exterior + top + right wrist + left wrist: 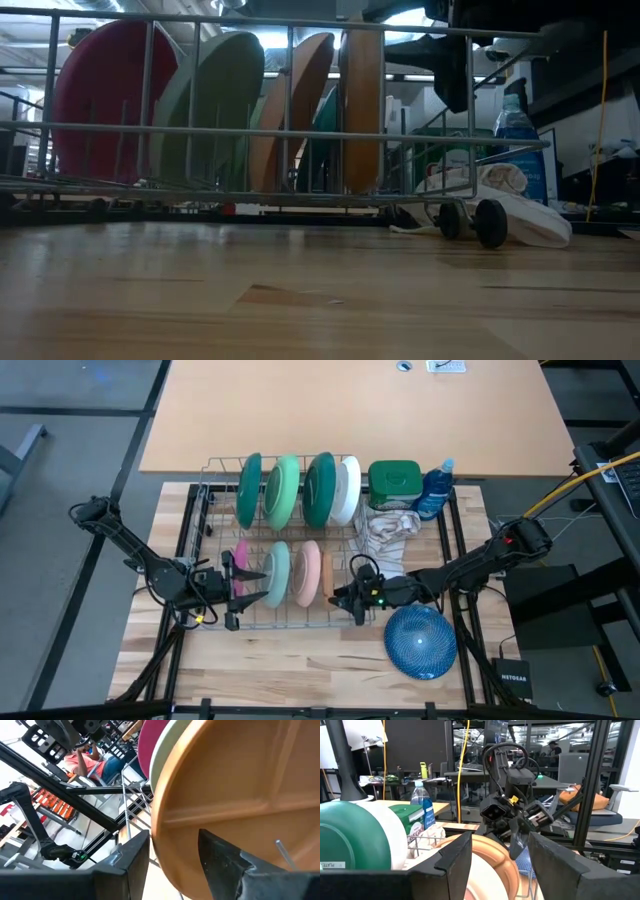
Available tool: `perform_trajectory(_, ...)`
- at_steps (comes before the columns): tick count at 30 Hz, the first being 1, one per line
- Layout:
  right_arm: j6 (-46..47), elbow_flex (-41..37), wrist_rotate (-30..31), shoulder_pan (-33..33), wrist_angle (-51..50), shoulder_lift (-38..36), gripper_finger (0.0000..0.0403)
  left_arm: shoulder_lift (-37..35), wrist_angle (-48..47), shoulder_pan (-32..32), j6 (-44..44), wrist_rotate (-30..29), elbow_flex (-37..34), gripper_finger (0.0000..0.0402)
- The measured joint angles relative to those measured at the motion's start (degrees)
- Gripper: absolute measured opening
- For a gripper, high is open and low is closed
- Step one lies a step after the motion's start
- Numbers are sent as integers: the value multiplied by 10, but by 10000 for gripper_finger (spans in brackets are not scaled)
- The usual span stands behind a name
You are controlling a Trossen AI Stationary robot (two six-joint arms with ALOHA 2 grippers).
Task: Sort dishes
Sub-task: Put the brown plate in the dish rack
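Observation:
A wire rack [210, 470] holds standing dishes. In its far row are dark green [248, 490], light green [284, 490], dark green [320, 488] and white [347, 490] plates. Its near row has pink [100, 90], pale teal [215, 100], peach [290, 100] and brown [360, 100] plates. A navy plate [420, 642] lies flat on the table to the right of the rack. My right gripper [172, 865] is open at the brown plate's rim [160, 840], both fingers on the plate's right side. My left gripper [232, 592] is open at the near row's left end, over the pink plate. My right gripper stands open beside the brown plate's rim [165, 865], coming level from the table's right. One finger [225, 862] lies close against the plate's face, and I cannot tell whether it touches. The plate stands upright in the rack.
A green square-lidded tub [394, 480], a blue bottle [436, 488] and a crumpled beige-and-white cloth [390, 532] sit right of the far row. Bare wooden table lies in front of the rack [320, 290]. A person in a red top shows beyond the table [87, 762].

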Motion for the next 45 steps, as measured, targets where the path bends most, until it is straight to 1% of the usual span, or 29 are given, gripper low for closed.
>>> perform_trajectory(3, 25, 0, -4, 0, -12, -1, 170, 0, 0, 0, 0, 0, 0, 184)
perform_trajectory(6, 47, 0, -28, 0, -47, -1, 170, 0, 0, -1, -14, 0, 0, 184)
perform_trajectory(10, 51, 0, -48, 0, -72, -1, 170, 0, -4, -6, -46, 0, 0, 184)
perform_trajectory(14, 51, 0, -60, 0, -77, -2, 170, 0, -3, -12, -49, 0, 0, 184)
perform_trajectory(18, 67, 6, -67, 0, -110, -10, 170, 0, -3, -13, -50, 0, 0, 184)
perform_trajectory(30, 73, 97, -72, 0, -328, -22, 170, 0, -3, -13, -52, 0, 0, 184)
perform_trajectory(35, 73, 134, -90, 0, -420, -21, 170, 0, -2, -13, -52, 0, 0, 184)
perform_trajectory(39, 72, 158, -85, 0, -464, -22, 170, 0, -2, -13, -52, 0, 0, 184)
perform_trajectory(45, 71, 202, -80, 0, -562, -22, 170, 0, -3, -13, -52, 0, 0, 184)
